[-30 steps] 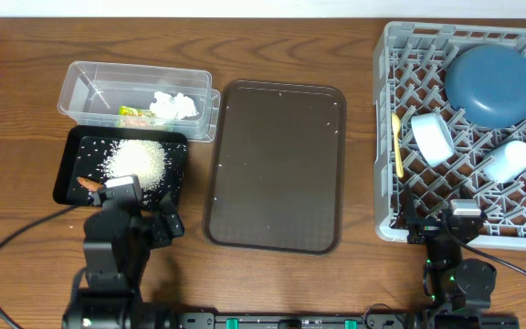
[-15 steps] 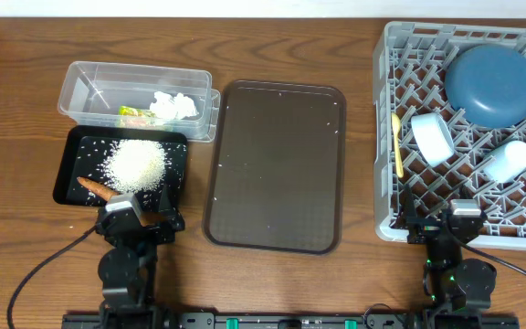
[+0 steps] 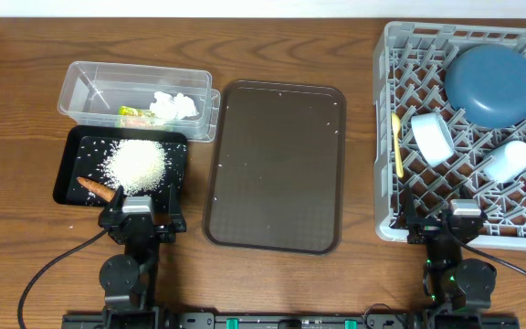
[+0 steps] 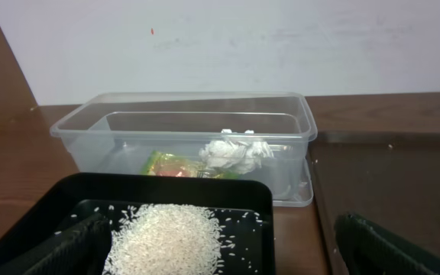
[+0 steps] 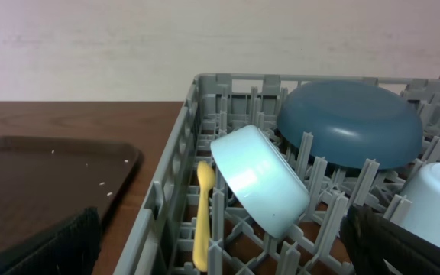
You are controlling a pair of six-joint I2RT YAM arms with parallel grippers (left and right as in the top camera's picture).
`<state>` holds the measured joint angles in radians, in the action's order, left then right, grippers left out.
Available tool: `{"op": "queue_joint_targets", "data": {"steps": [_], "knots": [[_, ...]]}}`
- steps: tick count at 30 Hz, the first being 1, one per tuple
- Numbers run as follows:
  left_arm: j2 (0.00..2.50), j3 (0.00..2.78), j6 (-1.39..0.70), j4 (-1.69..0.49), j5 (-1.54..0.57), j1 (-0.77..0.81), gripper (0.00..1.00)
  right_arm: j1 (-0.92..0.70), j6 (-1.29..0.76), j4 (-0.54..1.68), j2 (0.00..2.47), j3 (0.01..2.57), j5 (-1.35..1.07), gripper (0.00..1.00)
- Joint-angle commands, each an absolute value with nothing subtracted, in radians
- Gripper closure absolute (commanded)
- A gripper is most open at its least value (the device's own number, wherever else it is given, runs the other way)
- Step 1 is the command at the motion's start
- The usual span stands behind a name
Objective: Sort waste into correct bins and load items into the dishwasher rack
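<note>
A brown wooden table (image 3: 26,91) meets a plain white wall (image 4: 281,38). Crumpled white tissue (image 3: 173,105) lies in the clear plastic rectangular tub (image 3: 135,67), loose white rice (image 3: 135,163) in the shallow black tray (image 3: 69,151), and a dark blue round bowl (image 3: 491,84) in the grey lattice rack (image 3: 384,183). The left gripper (image 4: 221,223) and right gripper (image 5: 220,218) gape, empty.

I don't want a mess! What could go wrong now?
1. The orange stick lies at the black tray's near edge, right by the left gripper; a careless move might knock it out.
2. The bowl leans tilted on the dishwasher rack's pegs; a bump from the right gripper could tip it.
</note>
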<state>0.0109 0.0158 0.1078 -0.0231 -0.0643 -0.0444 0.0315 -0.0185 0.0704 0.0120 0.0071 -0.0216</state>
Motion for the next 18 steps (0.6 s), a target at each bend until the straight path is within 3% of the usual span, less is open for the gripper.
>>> {"op": "queue_joint_targets", "data": {"steps": [1,18], "knots": [[0.002,0.004,0.146,-0.066,-0.086,-0.049,0.05,0.017,-0.032,0.075,0.005,0.005,-0.015,0.01],[0.004,0.004,0.126,-0.063,-0.097,-0.049,0.05,0.017,-0.032,0.075,0.005,0.005,-0.015,0.01]]}}
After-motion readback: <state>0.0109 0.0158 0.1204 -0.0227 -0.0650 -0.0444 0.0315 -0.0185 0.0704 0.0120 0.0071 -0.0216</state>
